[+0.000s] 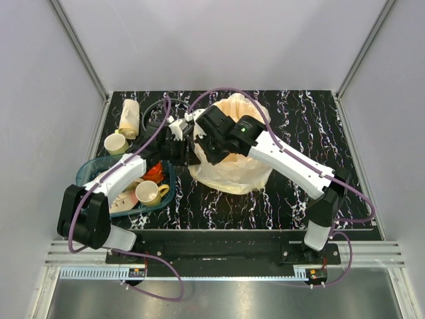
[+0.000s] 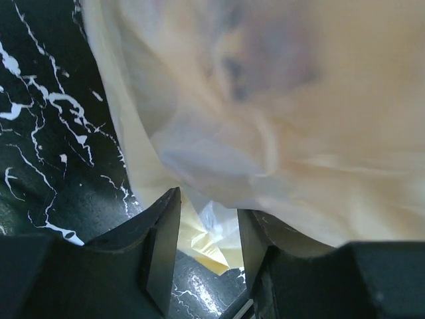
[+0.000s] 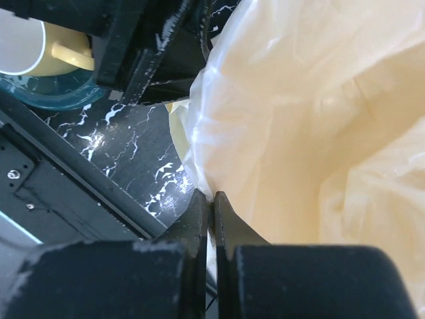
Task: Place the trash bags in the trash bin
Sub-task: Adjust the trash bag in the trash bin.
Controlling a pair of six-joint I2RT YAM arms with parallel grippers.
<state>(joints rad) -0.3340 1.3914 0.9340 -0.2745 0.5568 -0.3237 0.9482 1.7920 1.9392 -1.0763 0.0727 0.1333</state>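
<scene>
The right gripper [image 3: 211, 199] is pinching an edge of the thin translucent whitish plastic trash bag [image 1: 229, 174], which is draping over the round cream-yellow plastic trash bin [image 2: 199, 244] and hiding most of it. The left gripper [image 2: 209, 229], beside the bin, is standing open, with film just ahead of it. The bag seems to be partway on; next, the film probably needs pushing down inside the bin.

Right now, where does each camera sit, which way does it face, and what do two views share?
Top external: above and behind the bases, looking down on the marbled table; both arms show.
Left wrist: on the left arm, facing the trash bag; left gripper open.
Right wrist: on the right arm, facing the bag's edge; right gripper shut on it.
Shared by top and right wrist: yellow mug in the teal tray.
</scene>
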